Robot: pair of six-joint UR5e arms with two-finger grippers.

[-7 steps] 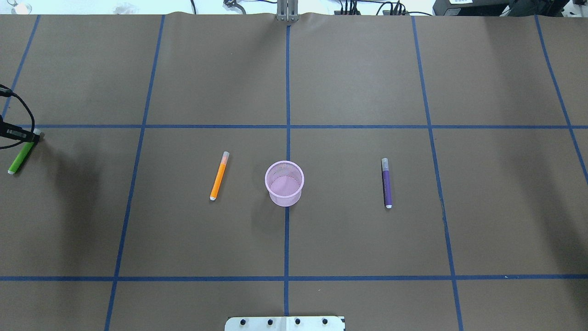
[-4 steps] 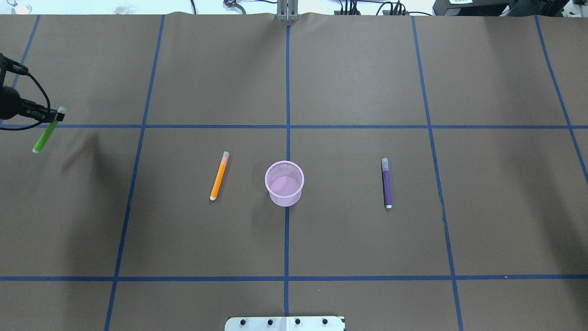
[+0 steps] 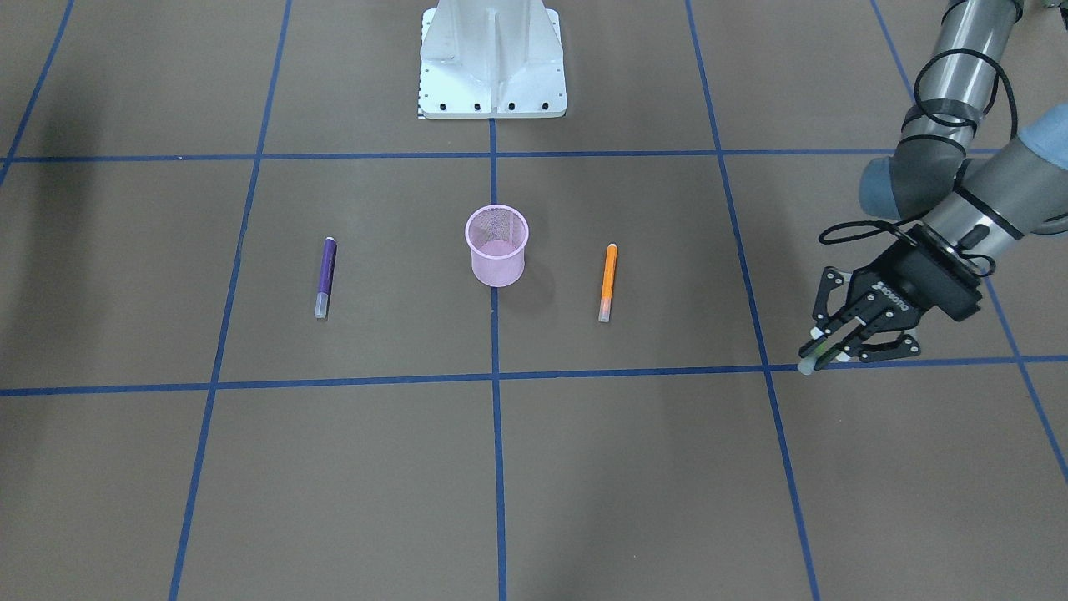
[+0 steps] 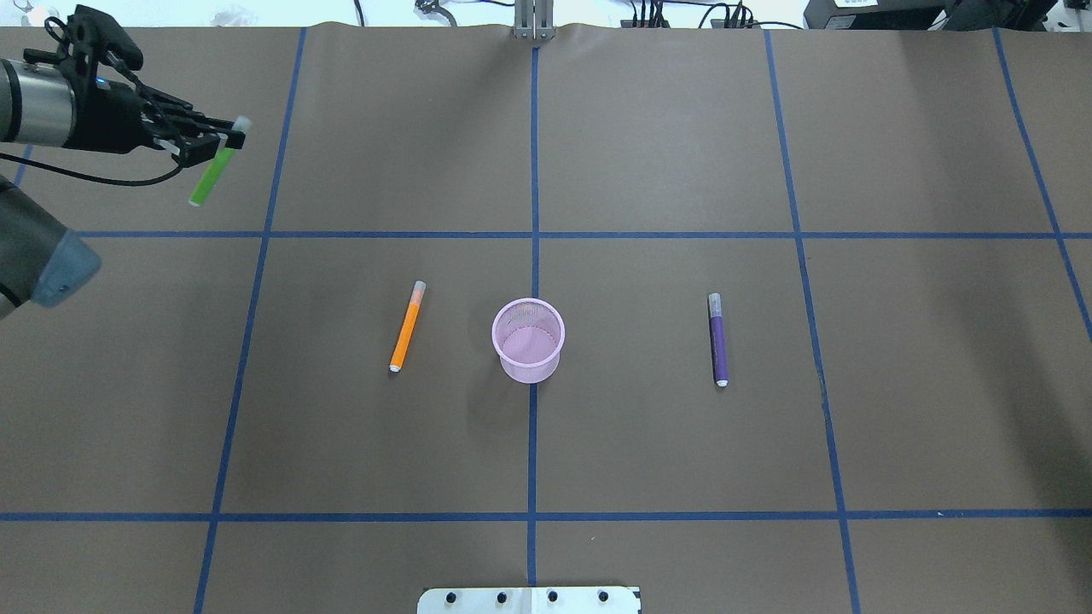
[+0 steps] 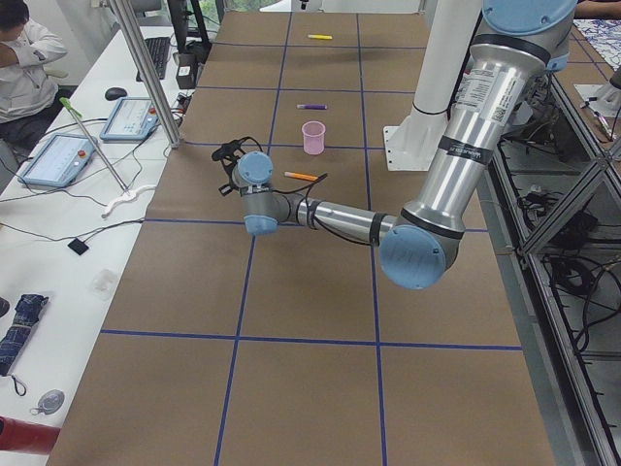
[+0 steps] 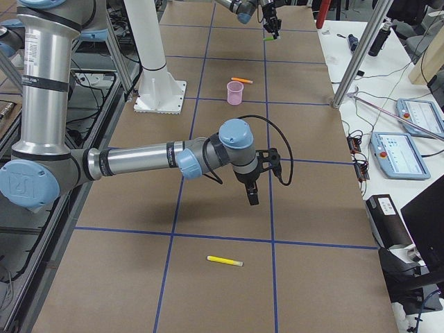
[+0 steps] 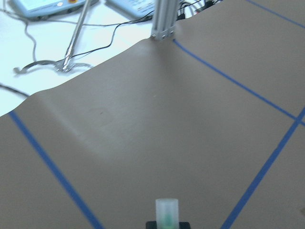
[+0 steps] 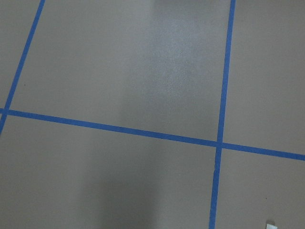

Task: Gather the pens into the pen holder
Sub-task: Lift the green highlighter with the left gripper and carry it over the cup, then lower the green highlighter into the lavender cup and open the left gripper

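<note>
The left tool (image 4: 229, 141) is clamped on the green pen (image 4: 205, 181) near its cap, holding it tilted above the desk (image 4: 665, 153), well off to the pen holder's (image 4: 529, 365) left. The orange pen (image 4: 407, 326) lies near the holder on that side, the purple pen (image 4: 718, 341) on the other, the yellow pen (image 6: 225, 261) far beyond it (near the right tool (image 6: 252, 198), which is open)

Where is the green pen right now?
Overhead view, far left: the green pen is held near its capped end by the left pincer, beyond and left of the orange pen and the pink mesh pen holder.
</note>
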